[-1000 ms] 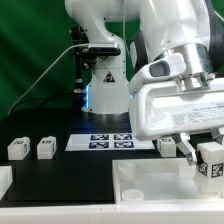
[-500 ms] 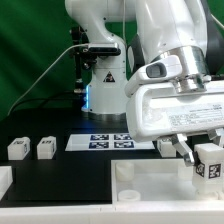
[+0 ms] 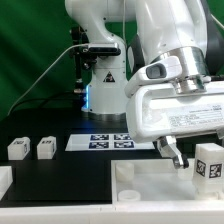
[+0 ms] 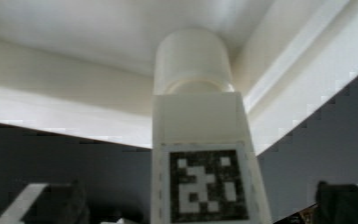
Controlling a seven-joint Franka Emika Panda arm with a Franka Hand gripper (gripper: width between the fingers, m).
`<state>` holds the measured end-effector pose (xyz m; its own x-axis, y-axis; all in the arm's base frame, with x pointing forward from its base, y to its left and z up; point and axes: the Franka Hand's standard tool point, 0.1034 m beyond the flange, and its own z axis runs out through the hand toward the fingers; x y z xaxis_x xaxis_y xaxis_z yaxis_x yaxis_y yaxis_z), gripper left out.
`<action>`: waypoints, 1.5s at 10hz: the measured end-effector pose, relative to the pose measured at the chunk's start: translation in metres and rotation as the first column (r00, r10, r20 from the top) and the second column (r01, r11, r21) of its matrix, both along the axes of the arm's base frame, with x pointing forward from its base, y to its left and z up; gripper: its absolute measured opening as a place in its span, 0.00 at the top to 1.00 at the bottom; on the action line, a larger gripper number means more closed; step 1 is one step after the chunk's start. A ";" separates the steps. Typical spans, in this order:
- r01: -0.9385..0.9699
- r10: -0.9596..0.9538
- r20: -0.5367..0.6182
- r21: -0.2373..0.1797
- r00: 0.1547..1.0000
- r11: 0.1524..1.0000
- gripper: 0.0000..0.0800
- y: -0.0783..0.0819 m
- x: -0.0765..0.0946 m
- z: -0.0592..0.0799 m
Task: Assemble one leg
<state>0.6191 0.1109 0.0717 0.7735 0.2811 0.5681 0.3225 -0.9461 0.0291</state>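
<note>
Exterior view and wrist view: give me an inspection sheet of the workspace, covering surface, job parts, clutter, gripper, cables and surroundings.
Surface: black table; marker board lying flat on it.
Job's things: leg upright on the white panel, at the exterior view's right; two loose legs at its left.
Clutter: a white part, cut off by the picture edge.
Gripper: gripper open, fingers either side of the leg, not touching it.
Cables: black cable running toward the arm's base.
Surroundings: green backdrop.

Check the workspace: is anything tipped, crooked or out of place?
Nothing stands out. The leg stands upright on the large white part, free of the open gripper; two more legs lie flat at the exterior view's left.
</note>
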 end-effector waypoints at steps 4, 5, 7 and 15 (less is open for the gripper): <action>0.000 0.000 0.000 0.000 1.000 1.000 0.19 0.000 0.000 0.000; 0.000 0.000 0.000 0.000 1.000 1.000 0.19 0.000 0.000 0.000; -0.001 0.001 -0.042 -0.003 0.999 1.000 0.19 0.000 -0.002 -0.002; -0.075 0.030 -0.625 -0.046 0.780 0.996 0.19 0.016 -0.003 0.022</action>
